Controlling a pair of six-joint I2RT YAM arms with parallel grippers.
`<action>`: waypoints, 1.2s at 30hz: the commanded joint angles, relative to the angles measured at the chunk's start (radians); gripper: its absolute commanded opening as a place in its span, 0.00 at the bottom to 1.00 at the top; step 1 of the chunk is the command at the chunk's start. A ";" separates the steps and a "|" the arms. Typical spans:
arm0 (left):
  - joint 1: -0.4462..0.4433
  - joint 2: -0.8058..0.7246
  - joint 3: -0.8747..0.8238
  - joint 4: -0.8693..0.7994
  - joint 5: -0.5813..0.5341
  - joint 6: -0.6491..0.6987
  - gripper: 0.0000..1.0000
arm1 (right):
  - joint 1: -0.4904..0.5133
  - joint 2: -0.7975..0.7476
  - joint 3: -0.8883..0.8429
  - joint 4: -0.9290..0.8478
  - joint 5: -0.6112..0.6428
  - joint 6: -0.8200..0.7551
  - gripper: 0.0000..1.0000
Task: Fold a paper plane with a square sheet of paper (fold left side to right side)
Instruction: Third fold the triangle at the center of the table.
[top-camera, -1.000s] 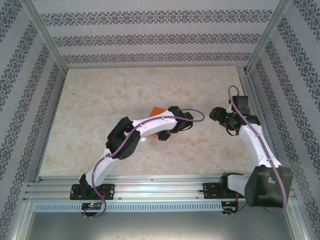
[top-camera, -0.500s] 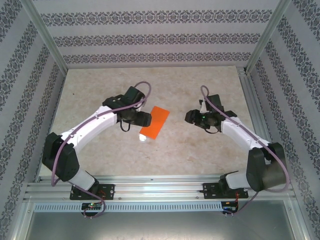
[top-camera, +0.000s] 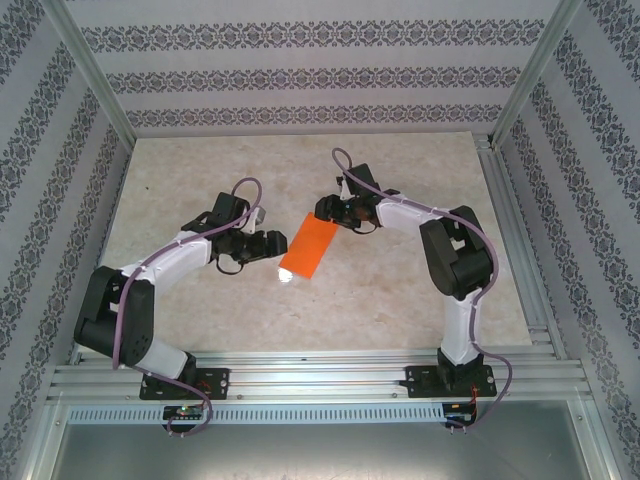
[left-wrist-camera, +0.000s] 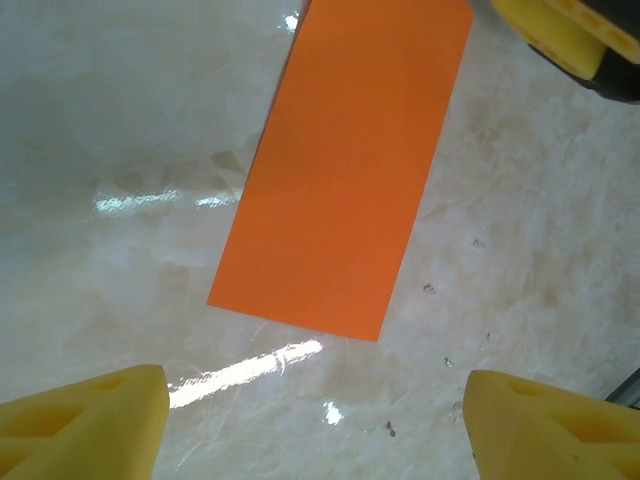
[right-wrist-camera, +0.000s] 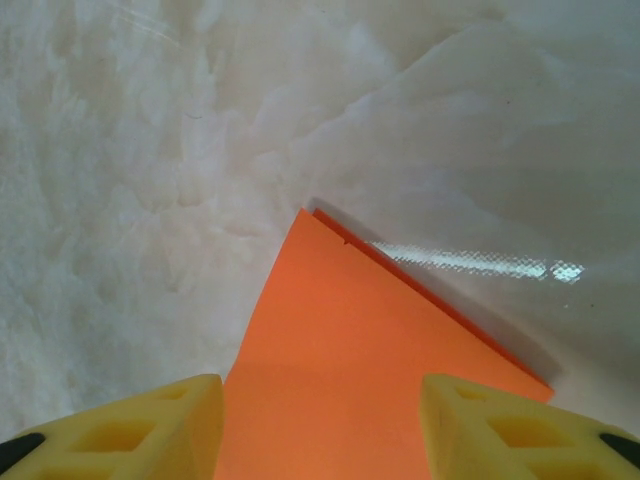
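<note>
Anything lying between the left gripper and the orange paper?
Only bare tabletop with glare streaks lies between the open left gripper and the orange paper, as the left wrist view shows.

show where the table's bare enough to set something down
Bare: the far strip of table along the back wall, and the near middle between the left arm and right arm. Crowded: the centre, where both arms' jaws sit at the orange paper.

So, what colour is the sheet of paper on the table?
The paper is plain bright orange, with no pattern; the left wrist view shows it best.
</note>
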 joint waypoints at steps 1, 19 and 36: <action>0.010 0.035 -0.006 0.088 0.048 -0.022 0.79 | 0.002 0.030 0.016 -0.012 0.014 0.004 0.54; 0.004 0.258 0.034 0.195 0.139 -0.066 0.75 | -0.033 0.088 -0.026 -0.032 0.021 -0.050 0.54; -0.018 0.281 0.035 0.269 0.179 -0.123 0.26 | -0.036 0.072 -0.039 0.002 -0.005 -0.043 0.54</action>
